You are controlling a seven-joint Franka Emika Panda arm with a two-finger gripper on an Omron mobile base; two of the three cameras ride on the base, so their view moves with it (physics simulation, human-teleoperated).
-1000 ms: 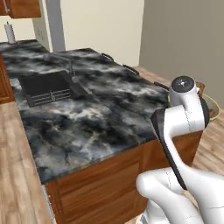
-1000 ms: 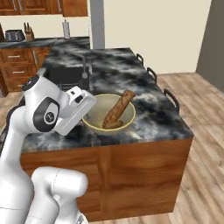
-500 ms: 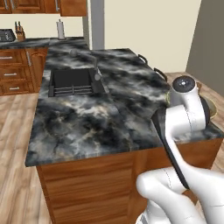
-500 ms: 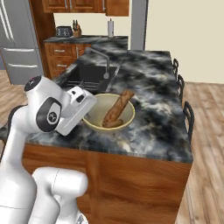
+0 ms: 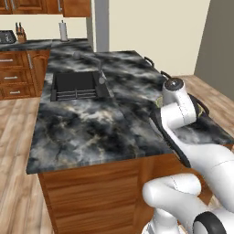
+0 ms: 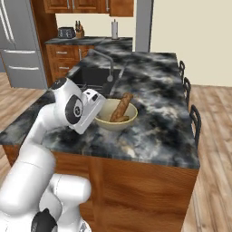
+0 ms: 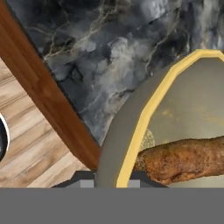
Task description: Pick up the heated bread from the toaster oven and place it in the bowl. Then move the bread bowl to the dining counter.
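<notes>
The closed jaws grip the rim of the round olive-yellow bowl (image 6: 116,117) with the brown bread stick (image 6: 120,108) near the front edge of the black marbled worktop (image 6: 158,108), so I judge the next move is to carry it further in.

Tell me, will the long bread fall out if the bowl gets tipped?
Probably. The bread leans on the bowl's rim and sticks out above it, so a tilt could slide it off. It looks crusty and stiff, so likely no flopping. The bowl is shallow.
</notes>
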